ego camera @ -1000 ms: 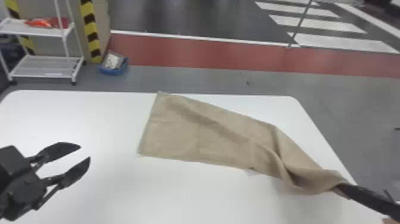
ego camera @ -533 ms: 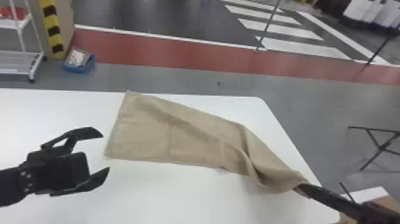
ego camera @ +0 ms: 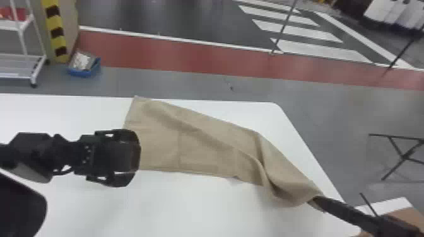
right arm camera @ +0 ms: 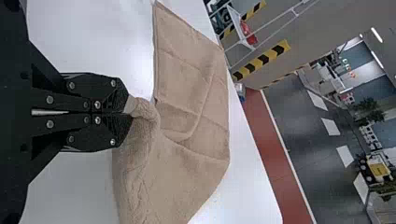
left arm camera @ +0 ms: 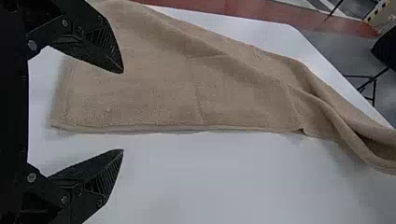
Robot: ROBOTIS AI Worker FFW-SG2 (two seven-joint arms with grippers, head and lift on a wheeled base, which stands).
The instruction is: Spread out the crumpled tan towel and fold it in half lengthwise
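My right claw pinches the towel near the worktop's right edge; my left claw hangs spread by its left end.

The robot bears two grippers, one left gripper and one right gripper, each with two black fingers. The work area comprises one white table and one tan towel. The background includes one white rack, one blue bin and one black crossed-leg stand.
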